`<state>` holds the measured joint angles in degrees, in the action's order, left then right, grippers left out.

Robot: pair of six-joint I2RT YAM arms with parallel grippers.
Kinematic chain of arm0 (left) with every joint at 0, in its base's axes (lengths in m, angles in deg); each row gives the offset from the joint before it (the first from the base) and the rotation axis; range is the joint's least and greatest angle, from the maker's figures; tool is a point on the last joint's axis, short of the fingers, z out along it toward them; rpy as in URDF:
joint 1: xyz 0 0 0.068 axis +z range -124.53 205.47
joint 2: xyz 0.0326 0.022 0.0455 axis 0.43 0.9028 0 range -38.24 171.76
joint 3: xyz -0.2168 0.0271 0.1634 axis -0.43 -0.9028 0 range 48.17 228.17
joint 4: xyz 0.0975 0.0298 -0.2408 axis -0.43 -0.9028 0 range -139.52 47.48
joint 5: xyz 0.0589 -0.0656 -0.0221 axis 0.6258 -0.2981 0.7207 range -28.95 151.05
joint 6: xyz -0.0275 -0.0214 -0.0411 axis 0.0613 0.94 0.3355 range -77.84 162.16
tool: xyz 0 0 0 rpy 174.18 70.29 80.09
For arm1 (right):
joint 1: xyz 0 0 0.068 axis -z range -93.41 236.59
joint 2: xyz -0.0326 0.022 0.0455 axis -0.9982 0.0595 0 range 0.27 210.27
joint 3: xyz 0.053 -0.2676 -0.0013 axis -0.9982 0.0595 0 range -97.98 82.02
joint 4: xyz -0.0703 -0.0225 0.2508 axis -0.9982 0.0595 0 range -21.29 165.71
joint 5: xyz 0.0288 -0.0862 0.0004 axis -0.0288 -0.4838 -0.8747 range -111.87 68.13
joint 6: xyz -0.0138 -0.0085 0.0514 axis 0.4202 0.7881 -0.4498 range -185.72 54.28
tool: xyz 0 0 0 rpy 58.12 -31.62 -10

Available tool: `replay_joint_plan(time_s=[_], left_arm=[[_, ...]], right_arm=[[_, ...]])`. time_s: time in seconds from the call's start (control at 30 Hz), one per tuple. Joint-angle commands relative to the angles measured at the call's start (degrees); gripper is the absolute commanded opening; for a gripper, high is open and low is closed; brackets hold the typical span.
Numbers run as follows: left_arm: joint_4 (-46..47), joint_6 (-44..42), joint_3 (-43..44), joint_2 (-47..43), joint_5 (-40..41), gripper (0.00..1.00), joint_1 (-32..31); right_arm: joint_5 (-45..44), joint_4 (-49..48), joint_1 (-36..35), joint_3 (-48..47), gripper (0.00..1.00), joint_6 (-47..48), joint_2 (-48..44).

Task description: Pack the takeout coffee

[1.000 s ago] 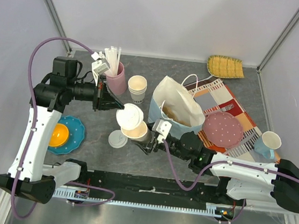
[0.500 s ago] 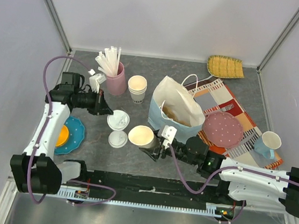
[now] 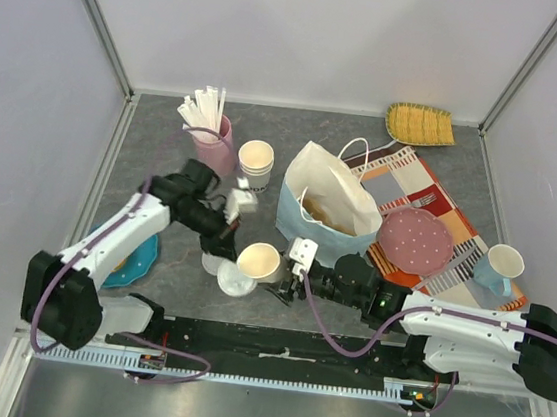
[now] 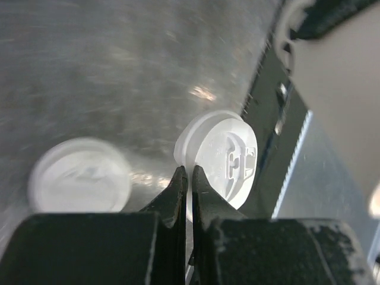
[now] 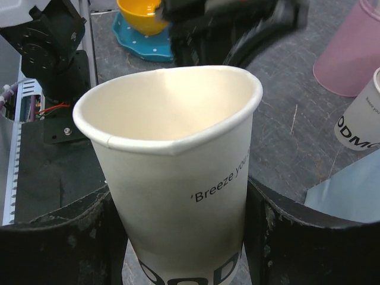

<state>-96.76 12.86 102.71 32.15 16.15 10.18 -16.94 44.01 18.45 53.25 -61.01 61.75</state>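
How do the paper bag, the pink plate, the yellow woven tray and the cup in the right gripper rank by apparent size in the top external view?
1. paper bag
2. pink plate
3. yellow woven tray, somewhat smaller than the plate
4. held paper cup, clearly the smallest

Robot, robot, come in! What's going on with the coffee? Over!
Left gripper shut on lid, by its edge. Right gripper shut on cup, not yet capped. Spare lid loose on table; paper bag open behind.

Paper cup white, black lettering, within black right gripper. Lid translucent white. Beyond right gripper: pink tumbler, blue dotted plate.
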Motion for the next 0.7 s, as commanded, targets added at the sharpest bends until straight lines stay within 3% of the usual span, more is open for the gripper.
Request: replay_joint_plan(time_s=[0.0, 0.1, 0.17, 0.2, 0.3, 0.5, 0.67], left_arm=[[-0.7, -9.8, -2.9, 5.6, 3.4, 0.02, -11.6], [-0.1, -13.3, -3.0, 8.3, 0.8, 0.04, -11.6], [1.1, -14.2, -3.0, 8.9, -1.4, 0.25, -11.6], [1.9, -13.7, -2.9, 9.0, -2.7, 0.44, -11.6], [2.8, -12.4, -1.1, 7.9, -3.6, 0.66, -11.6], [-1.2, -9.6, 7.6, 2.3, -1.5, 0.71, -11.3], [-3.5, -8.1, 14.0, -3.3, -0.7, 0.64, -8.6]], right_arm=[[1.7, -2.3, -0.3, -2.5, 0.7, 1.1, 0.1], [1.3, -0.9, -0.2, -2.1, 0.7, 1.2, -1.8], [0.9, 0.3, -0.2, -1.5, 0.7, 1.0, -3.0], [0.5, 0.6, -0.3, -1.3, 0.7, 0.9, -3.4], [-0.6, 1.0, -0.3, -0.7, 0.7, 0.6, -4.8], [-0.3, 2.2, -0.3, -0.8, 0.7, 1.0, -4.9], [0.6, 1.0, -0.3, -1.1, 0.7, 1.3, -3.8]])
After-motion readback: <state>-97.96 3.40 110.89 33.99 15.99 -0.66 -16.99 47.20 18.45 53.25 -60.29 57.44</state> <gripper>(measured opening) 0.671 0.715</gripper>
